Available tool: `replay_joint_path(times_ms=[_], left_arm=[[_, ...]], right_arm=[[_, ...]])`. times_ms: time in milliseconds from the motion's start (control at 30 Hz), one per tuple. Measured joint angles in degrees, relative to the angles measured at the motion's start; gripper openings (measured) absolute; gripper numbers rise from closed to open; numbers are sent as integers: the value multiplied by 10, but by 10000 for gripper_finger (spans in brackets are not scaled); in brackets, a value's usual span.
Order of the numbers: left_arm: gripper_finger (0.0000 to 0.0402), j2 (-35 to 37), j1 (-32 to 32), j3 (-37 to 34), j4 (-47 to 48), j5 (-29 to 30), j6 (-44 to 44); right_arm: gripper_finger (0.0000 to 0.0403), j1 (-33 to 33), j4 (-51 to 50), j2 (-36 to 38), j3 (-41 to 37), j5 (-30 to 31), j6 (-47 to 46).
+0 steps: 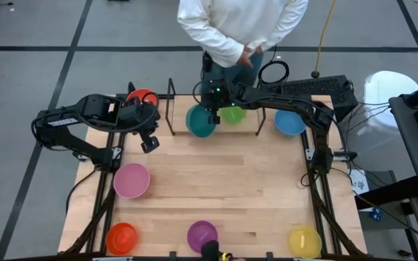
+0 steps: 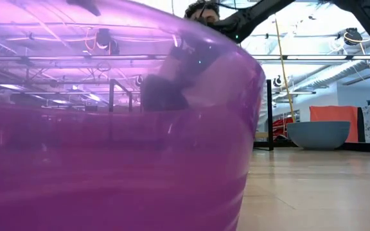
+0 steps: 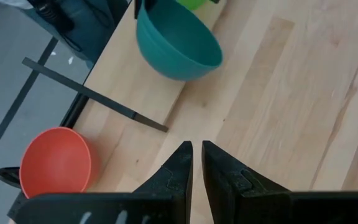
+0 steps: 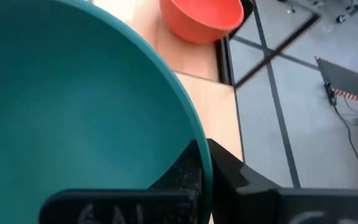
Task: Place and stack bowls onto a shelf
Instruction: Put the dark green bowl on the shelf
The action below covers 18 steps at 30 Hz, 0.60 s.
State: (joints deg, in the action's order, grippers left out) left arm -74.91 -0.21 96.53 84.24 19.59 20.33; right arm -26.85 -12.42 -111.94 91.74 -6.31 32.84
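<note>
A: Which step is this?

B: By my reading, the placing of the teal bowl point(image 1: 201, 122). The right hand point(image 1: 211, 116) is clamped on its rim, one finger inside the bowl and one outside, as the right wrist view shows. The bowl hangs over the left part of the shelf point(image 1: 249, 125), at the table's point(image 1: 223, 181) far edge.

A: And what's already there?

B: A green bowl point(image 1: 233, 114) sits just beside the teal one. A blue bowl point(image 1: 289, 122) lies near the shelf's right end; whether it rests on the board I cannot tell. A red bowl point(image 1: 143, 98) is by the far left corner, outside the shelf.

A: What does the next move call for?

B: Lowering the teal bowl level onto the board, clear of the black uprights and not knocking the green one, then letting the rim go. Or nesting it on the green, if stacking is meant.

A: The left hand?

B: The left hand point(image 3: 196, 163) waits over the table near the red bowl, fingers almost together, grasping nothing.

A: What is left?

B: A pink bowl point(image 1: 131, 180), an orange bowl point(image 1: 121, 238), a purple bowl point(image 1: 202, 235) and a yellow bowl point(image 1: 305, 241) remain out on the table. A person in white stands behind the shelf.
</note>
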Motion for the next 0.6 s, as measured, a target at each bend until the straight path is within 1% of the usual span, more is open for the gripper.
replay_joint_path(times_ms=[100,233,467,600], left_arm=[[42,0,0,0,0,0,1],[42,0,0,0,-1,0,2],[42,0,0,0,-1,0,1],[42,0,0,0,-1,0,1]], right_arm=[[0,-10,17,-8,0,-2,0],[0,-22,11,-8,0,-29,2],[0,-36,4,-8,0,-34,-1],[0,-35,3,-8,0,-58,-2]])
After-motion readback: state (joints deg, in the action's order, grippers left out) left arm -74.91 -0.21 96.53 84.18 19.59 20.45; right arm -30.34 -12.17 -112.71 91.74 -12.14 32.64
